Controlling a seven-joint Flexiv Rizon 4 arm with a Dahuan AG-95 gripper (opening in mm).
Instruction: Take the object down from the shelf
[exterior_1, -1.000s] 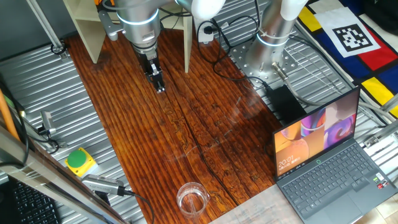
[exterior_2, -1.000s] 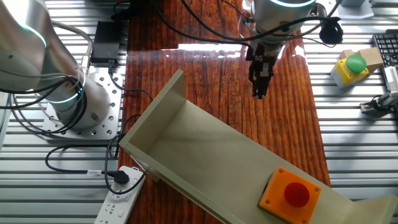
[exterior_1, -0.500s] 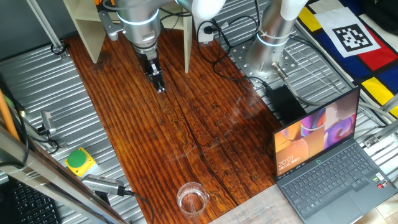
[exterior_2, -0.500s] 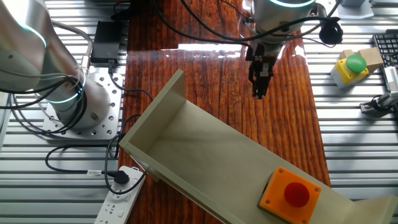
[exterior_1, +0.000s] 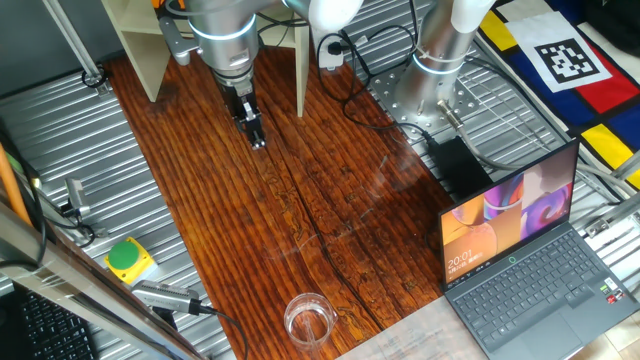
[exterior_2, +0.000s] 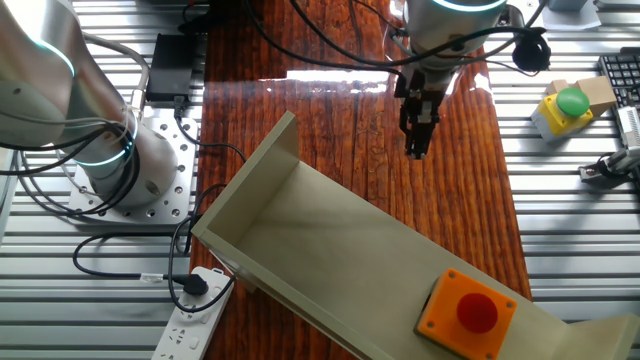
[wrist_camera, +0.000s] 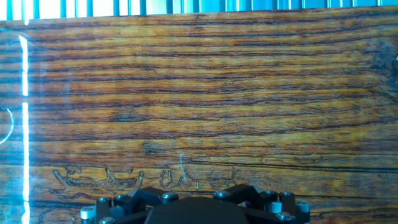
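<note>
The orange box with a red button (exterior_2: 468, 308) sits on the top board of the cream shelf (exterior_2: 330, 250) in the other fixed view. In one fixed view only the shelf's upright panels (exterior_1: 144, 50) show and the box is out of view. My gripper (exterior_1: 257, 137) hangs over the wooden table in front of the shelf, fingers wide open and empty. It also shows in the other fixed view (exterior_2: 415, 148), well apart from the box. The hand view shows wood grain, the gripper's base and a strip of metal rails along the top edge.
A yellow box with a green button (exterior_1: 128, 260) lies on the metal surface beside the table. A glass (exterior_1: 309, 320) stands near the front edge. A laptop (exterior_1: 530, 270), a second arm's base (exterior_1: 440, 55) and cables (exterior_1: 360, 70) are at the right.
</note>
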